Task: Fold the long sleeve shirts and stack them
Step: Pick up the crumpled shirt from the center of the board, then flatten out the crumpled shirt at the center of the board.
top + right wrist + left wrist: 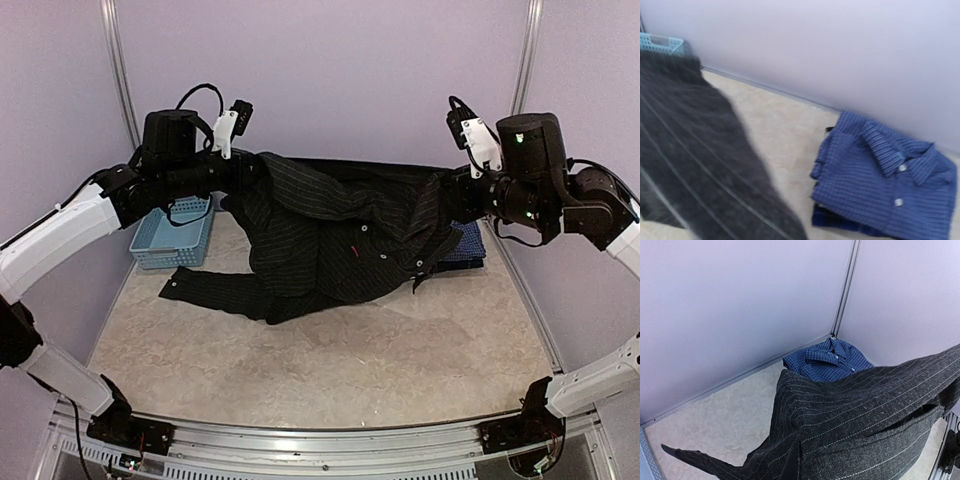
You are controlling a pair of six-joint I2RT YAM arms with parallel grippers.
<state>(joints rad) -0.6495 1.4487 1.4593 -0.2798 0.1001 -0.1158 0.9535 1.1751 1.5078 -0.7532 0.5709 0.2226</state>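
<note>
Three shirts: black pinstripe shirt (340, 235) hangs between left gripper (243, 175) and right gripper (452, 196), both clamped on it; blue checked shirt (885, 185) folded far right, on a folded dark blue checked one. One basket (165, 245) far left.

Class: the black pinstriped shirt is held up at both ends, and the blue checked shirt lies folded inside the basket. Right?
No: the blue checked shirt lies folded on the table, outside the basket, as the right wrist view shows. The black pinstriped shirt is held up.

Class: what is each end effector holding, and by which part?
Both are shut on the black pinstriped shirt, the left end effector and right end effector at opposite ends of its raised upper edge.
</note>
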